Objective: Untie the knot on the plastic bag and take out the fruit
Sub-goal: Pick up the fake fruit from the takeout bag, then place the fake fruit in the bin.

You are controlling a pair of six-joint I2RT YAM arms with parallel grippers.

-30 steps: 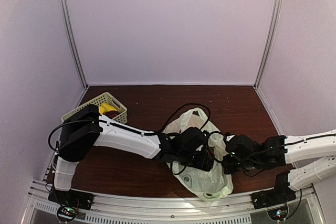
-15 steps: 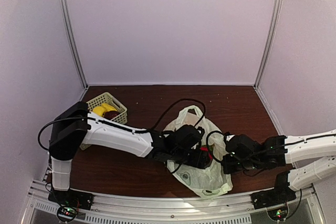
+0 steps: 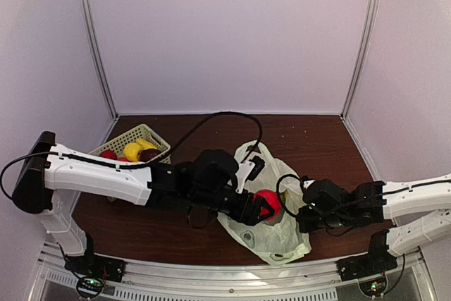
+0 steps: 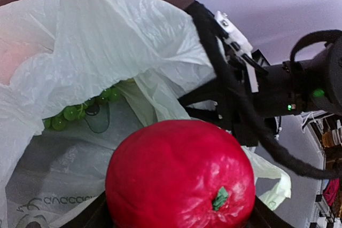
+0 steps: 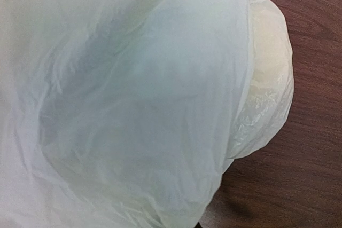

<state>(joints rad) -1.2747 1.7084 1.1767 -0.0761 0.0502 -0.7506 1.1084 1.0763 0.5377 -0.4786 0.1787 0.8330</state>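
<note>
While the right gripper [image 3: 301, 215] pinches the pale-green plastic bag [image 3: 275, 239] near the table's [image 3: 162, 234] front edge, the left gripper [image 3: 263, 206] clasps a round red fruit [image 4: 181, 180].

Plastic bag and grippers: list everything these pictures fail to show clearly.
- Right gripper fingertips: right wrist view, plastic bag fills the picture; top view, too dark and small.
- Left gripper fingers: left wrist view, red fruit hides all but dark slivers.
- Grapes: left wrist view, mostly under a bag fold.
- Other bag contents: top view, crinkled plastic and both arms cover them.
- Basket fruit: top view, too small to name.
</note>
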